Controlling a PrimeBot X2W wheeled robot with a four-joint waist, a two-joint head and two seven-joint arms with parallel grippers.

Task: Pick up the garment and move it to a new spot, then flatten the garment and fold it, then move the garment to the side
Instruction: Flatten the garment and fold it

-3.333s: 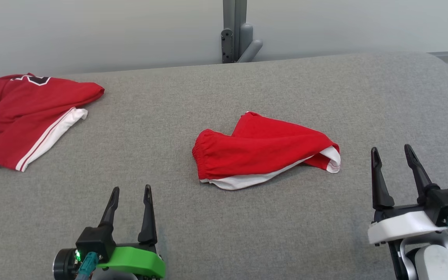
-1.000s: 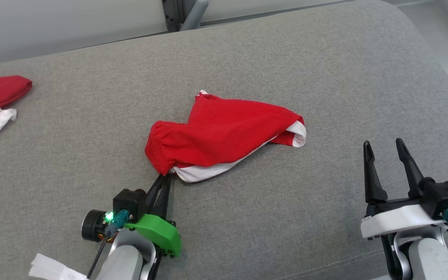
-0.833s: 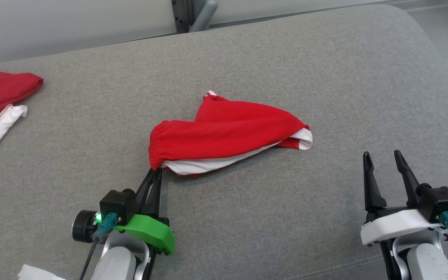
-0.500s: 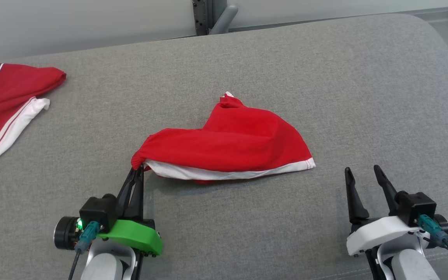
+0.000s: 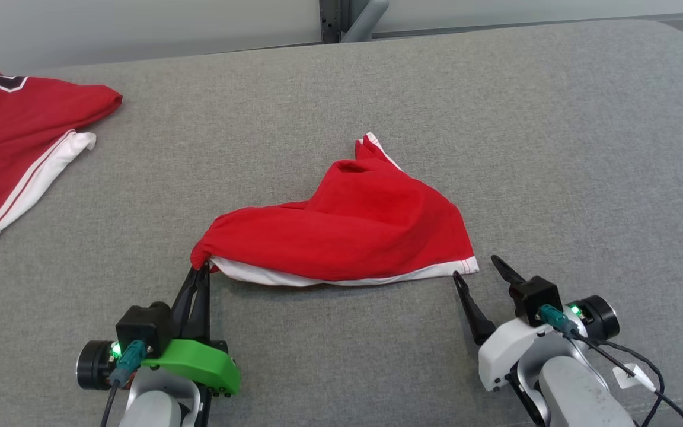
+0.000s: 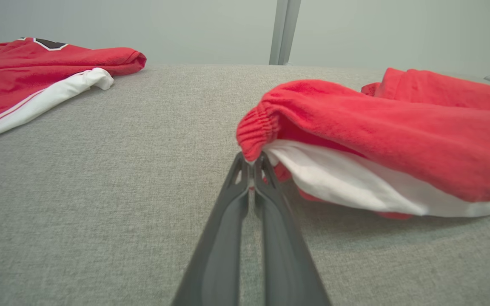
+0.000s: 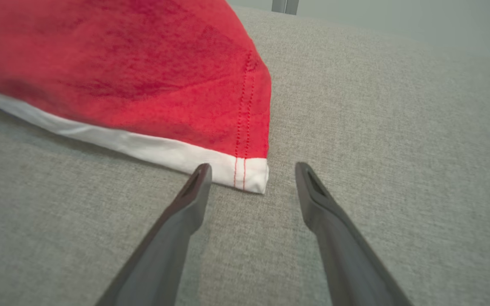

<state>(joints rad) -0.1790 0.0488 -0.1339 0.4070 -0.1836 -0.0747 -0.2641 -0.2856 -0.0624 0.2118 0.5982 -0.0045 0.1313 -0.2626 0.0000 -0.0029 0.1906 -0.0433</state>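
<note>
The garment [image 5: 353, 234] is a pair of red shorts with a white hem, lying rumpled in the middle of the grey cushion. My left gripper [image 5: 201, 268] is shut on its gathered left corner, by the elastic waistband [image 6: 258, 129], and that corner is lifted slightly. In the left wrist view the left gripper [image 6: 252, 160] pinches the fabric where red meets white. My right gripper [image 5: 474, 265] stands open at the right hem corner [image 7: 251, 175], which lies between the tips of the right gripper [image 7: 251, 169] on the cushion, not gripped.
A second red garment [image 5: 18, 139] with white stripes lies at the far left of the grey cushion [image 5: 555, 148]. A grey post [image 5: 347, 18] stands behind the cushion's back edge. The cushion's edge curves away at the far back right corner.
My left gripper has dragged the garment's left corner nearer and to the left, stretching it out. The right gripper swung left up to the hem corner. The camera has also shifted.
</note>
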